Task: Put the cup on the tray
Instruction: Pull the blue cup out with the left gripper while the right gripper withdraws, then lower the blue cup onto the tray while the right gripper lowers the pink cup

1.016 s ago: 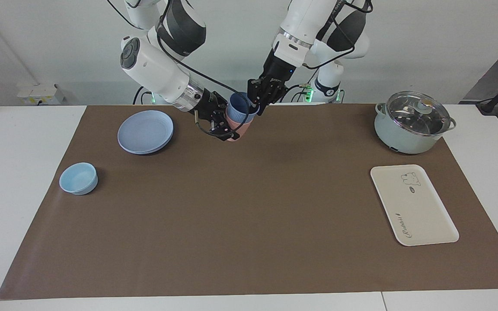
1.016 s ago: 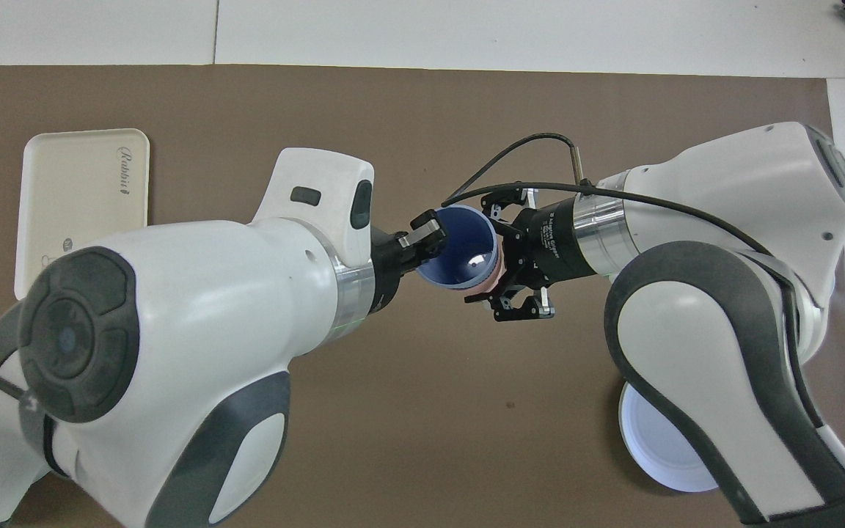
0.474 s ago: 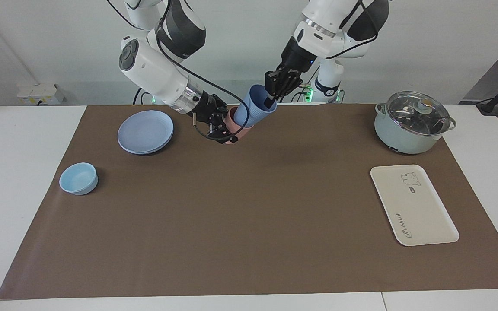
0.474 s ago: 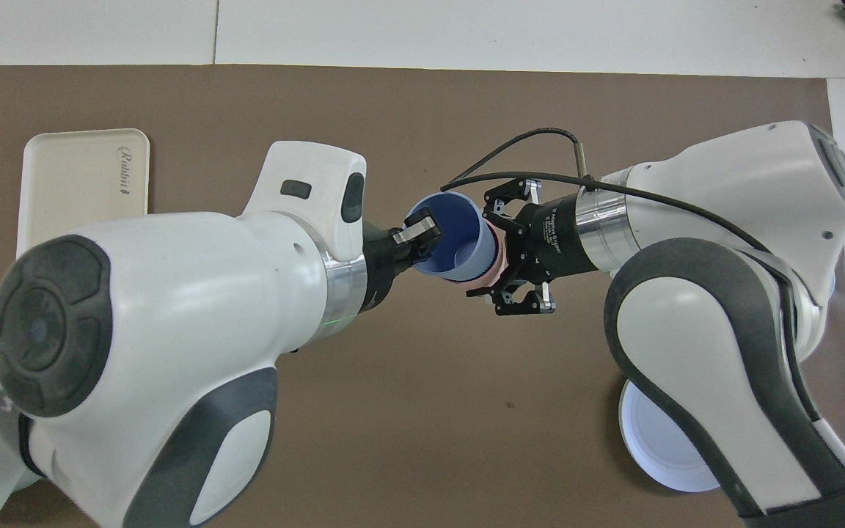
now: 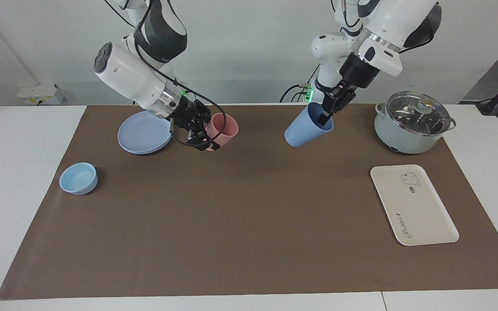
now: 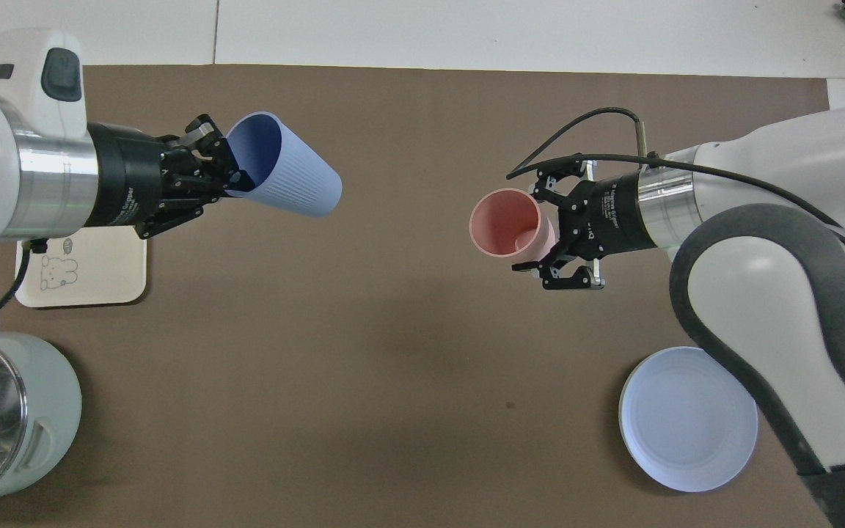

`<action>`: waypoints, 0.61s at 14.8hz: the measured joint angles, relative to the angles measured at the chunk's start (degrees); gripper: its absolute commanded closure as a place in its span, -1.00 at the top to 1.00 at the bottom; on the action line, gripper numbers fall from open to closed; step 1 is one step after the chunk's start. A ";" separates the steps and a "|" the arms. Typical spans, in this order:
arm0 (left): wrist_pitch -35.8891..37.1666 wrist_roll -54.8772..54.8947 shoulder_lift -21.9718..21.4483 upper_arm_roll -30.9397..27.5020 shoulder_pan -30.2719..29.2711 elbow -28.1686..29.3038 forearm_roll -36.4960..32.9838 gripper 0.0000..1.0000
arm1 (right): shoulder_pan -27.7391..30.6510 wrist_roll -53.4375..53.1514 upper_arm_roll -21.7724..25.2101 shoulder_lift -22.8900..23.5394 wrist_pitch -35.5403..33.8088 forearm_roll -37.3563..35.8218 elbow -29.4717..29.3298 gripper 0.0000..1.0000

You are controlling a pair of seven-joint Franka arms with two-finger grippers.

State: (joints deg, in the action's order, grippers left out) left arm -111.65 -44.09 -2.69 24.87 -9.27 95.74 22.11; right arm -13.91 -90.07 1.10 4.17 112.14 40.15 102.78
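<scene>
facing view: my left pincer [image 5: 329, 113] is clamped on the rim of the cup [image 5: 307, 128], one finger inside the mouth and one outside, and the cup hangs tilted below it in the air, mouth up toward the pincer and base slanting down toward the middle of the bench [image 5: 249, 242]. the tray [image 5: 413, 204] lies flat on the bench, well below the pincer and out toward the left arm's end, with the lidded pot [image 5: 412, 122] standing just to one side of the path. my right pincer [image 5: 202, 137] is closed around the pink cup [image 5: 221, 128] and holds it aloft near the blue plate [image 5: 145, 131]; that arm is moving too, drawing away from the left one.

overhead view: the left pincer [image 6: 226, 174] shows the same rim grip, with the cup [image 6: 287, 176] sticking out from it toward the middle of the bench. the tray [image 6: 81, 273] peeks out from under the left wrist, so the pincer is already almost over it.

to do this well i would first swing the wrist so the cup hangs upright, carry it over a bare stretch of the tray clear of the pot, lower until the base sits flat, and only then let go, since a rim grip lets a tilted cup tip over on release.
</scene>
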 measured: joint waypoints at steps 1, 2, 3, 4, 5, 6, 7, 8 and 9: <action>-0.13 3.77 -0.42 -0.09 -1.87 1.98 0.00 -1.00 | 1.16 0.60 0.02 0.00 -0.22 0.10 0.19 -1.00; -0.49 8.05 -0.84 -0.23 -3.82 4.14 0.00 -1.00 | 2.51 1.74 0.05 -0.01 -0.57 0.44 0.53 -1.00; -1.21 13.13 -1.17 -0.34 -6.08 6.33 0.00 -1.00 | 4.27 3.57 0.10 -0.05 -1.00 1.36 1.12 -1.00; -1.89 18.43 -1.25 -0.44 -8.42 8.08 0.00 -1.00 | 6.29 6.11 0.14 -0.05 -1.55 2.68 1.80 -1.00; -2.79 23.98 -1.18 -0.54 -10.96 9.60 -0.03 -1.00 | 8.62 9.38 0.21 0.00 -2.22 4.42 2.72 -1.00; -3.90 28.84 -0.89 -0.68 -13.14 10.75 -0.60 -1.00 | 10.93 12.92 0.26 0.17 -2.84 5.93 3.79 -1.00; -5.49 33.08 -0.20 -0.84 -14.80 11.68 -2.68 -1.00 | 13.00 16.52 0.31 0.47 -3.29 6.81 4.95 -1.00; -7.57 36.01 1.15 -1.01 -15.89 12.27 -6.52 -1.00 | 14.85 19.98 0.33 0.97 -3.44 7.41 6.10 -1.00; -9.82 37.86 3.00 -1.13 -16.74 12.46 -10.44 -1.00 | 16.51 23.32 0.34 1.75 -3.63 8.43 6.98 -1.00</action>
State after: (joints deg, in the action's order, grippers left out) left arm -121.47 -6.23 0.31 23.75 -26.01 108.20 11.66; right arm 2.60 -66.76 1.44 5.92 108.51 48.59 109.76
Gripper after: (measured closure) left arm 0.943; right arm 0.220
